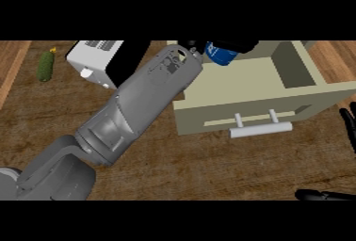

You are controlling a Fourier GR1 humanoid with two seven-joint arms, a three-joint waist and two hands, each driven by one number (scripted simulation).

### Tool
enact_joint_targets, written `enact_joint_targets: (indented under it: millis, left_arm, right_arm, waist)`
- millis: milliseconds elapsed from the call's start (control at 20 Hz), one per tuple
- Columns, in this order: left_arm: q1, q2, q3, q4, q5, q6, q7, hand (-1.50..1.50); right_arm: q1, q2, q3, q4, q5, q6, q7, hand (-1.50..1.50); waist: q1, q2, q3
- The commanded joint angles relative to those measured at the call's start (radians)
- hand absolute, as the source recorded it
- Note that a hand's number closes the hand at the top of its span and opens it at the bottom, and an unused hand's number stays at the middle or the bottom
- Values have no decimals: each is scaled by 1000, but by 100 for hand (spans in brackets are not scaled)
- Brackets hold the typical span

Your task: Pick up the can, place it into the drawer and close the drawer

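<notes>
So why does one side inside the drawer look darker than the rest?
Head view: the drawer's inner right wall is shaded, while its floor and front stay pale. Also in the head view, the can, held in the left hand, looks deep blue with no bright glare on it.

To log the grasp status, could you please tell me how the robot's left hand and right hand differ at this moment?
The left hand reaches out over the open drawer, while the right hand sits at the view's right edge. The left hand curls round the blue can; the right hand is open and holds nothing. Both hands are black.
</notes>
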State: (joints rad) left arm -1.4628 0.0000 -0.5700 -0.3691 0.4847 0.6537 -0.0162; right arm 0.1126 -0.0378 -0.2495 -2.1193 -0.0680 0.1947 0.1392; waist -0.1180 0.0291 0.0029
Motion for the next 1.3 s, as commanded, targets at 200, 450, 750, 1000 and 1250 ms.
enact_joint_targets:
  millis: [200,450,750,1000,1250]
  left_arm:
    - [32,0,-39,14,45,69,-29,-150]
    - [60,0,-65,19,56,113,-63,-150]
    - [4,0,-62,6,103,123,-12,-150]
    - [55,0,-43,-21,148,129,-75,-150]
    - [64,0,-22,-30,198,131,-104,-150]
  right_arm:
    - [-17,-4,21,-14,2,2,28,-150]
    - [-6,-2,8,-18,4,1,-4,-150]
    - [-5,-26,16,-63,44,3,5,-150]
    - [-40,-93,37,-111,198,1,-30,-150]
    - [-52,-139,65,-119,269,32,-92,-150]
  waist:
    - [-16,6,0]
    - [-18,7,0]
    - [-8,-3,-1]
    - [4,2,-2]
    - [4,2,-2]
